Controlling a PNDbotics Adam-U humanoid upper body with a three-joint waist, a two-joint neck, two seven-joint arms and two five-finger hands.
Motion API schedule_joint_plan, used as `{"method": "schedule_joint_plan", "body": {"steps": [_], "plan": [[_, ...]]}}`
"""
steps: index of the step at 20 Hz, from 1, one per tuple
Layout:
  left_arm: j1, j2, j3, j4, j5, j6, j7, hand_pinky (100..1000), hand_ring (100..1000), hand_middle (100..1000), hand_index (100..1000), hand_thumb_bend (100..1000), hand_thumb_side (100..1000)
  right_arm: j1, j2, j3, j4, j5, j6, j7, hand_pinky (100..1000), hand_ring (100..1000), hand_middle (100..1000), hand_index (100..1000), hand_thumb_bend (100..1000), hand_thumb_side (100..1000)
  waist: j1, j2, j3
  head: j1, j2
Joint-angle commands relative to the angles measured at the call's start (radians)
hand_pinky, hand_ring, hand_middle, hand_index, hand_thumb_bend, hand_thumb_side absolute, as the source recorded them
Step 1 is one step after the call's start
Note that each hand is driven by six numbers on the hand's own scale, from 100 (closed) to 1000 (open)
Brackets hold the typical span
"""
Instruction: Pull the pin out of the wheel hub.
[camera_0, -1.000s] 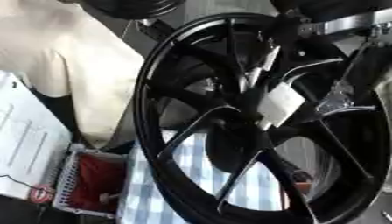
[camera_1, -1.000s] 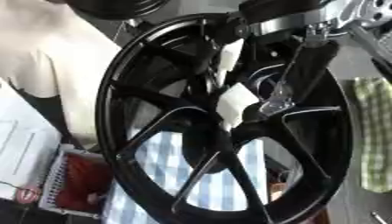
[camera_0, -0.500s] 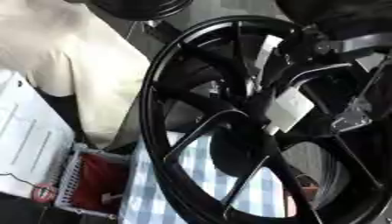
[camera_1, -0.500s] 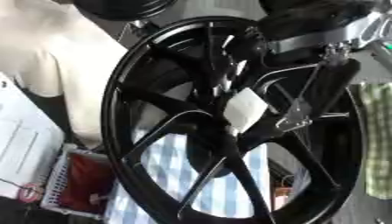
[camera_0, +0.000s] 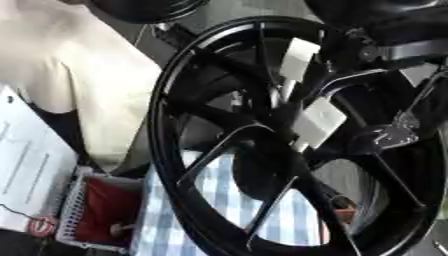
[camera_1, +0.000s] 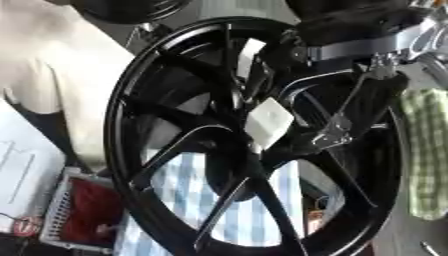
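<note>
While my head camera looks down at a tilt, the black wheel (camera_0: 262, 150) fills nearly everything I see, standing on its rim with its spokes fanning out from the dark hub (camera_1: 249, 150). My right arm comes in from the upper right corner, its black forearm and silver wrist band crossing over the top of the rim, and the right hand (camera_1: 350, 125) reaches down through the spokes toward the centre. Its dark fingers (camera_1: 328, 135) point down and inward, silver at the tips, ending just beside the hub on its right side. I cannot tell whether those fingers are spread, pressed together or pinching anything, since black hand and black spokes run into each other. Just left of the fingertips, a pale squarish piece (camera_1: 267, 122) sits against the hub, with a second pale strip (camera_1: 249, 52) higher up along a spoke; I cannot say which, if either, is the pin. Below the fingers, a blue and white checked cloth (camera_0: 219, 200) shows between the lower spokes. Far to their left lies a white basket (camera_0: 74, 215) with a red inside, and to their right hangs a green checked towel (camera_1: 424, 150)
</note>
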Motion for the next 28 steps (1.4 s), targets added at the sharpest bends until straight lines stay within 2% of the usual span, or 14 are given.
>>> {"method": "schedule_joint_plan", "body": {"steps": [1, 8, 9, 10, 25, 28], "plan": [[-0.008, 0.011, 0.007, -0.013, -0.002, -0.001, -0.004, 771, 688, 633, 764, 325, 751, -0.007, -0.032, 0.001, -0.015, 0.029, 0.014, -0.022, 808, 727, 728, 812, 443, 210, 0.008, -0.014, -0.001, -0.007, -0.001], [-0.008, 0.008, 0.007, -0.013, -0.004, -0.001, -0.005, 772, 688, 633, 763, 322, 754, -0.011, -0.022, 0.020, -0.001, 0.044, 0.016, -0.023, 809, 725, 722, 805, 438, 205, 0.007, -0.008, 0.002, -0.006, -0.001], [-0.008, 0.008, 0.007, -0.013, -0.004, -0.001, -0.005, 772, 688, 633, 763, 322, 754, -0.010, -0.021, 0.022, 0.003, 0.046, 0.014, -0.021, 809, 725, 720, 804, 455, 154, 0.007, -0.007, 0.003, -0.006, -0.001], [-0.008, 0.007, 0.007, -0.013, -0.004, 0.000, -0.006, 773, 688, 633, 763, 321, 755, -0.008, -0.021, 0.025, 0.007, 0.048, 0.013, -0.019, 809, 725, 720, 803, 438, 200, 0.006, -0.006, 0.003, -0.006, -0.001], [-0.008, 0.000, 0.006, -0.014, -0.004, 0.002, -0.008, 774, 689, 634, 764, 317, 762, -0.011, -0.005, 0.042, 0.073, 0.090, -0.029, -0.014, 815, 727, 718, 799, 410, 165, 0.007, 0.006, 0.008, -0.002, -0.005], [-0.009, -0.001, 0.005, -0.014, -0.005, 0.002, -0.009, 776, 690, 635, 765, 315, 765, -0.011, -0.002, 0.048, 0.074, 0.078, -0.027, -0.010, 812, 716, 694, 768, 361, 149, 0.007, 0.008, 0.008, -0.001, -0.004]]}}
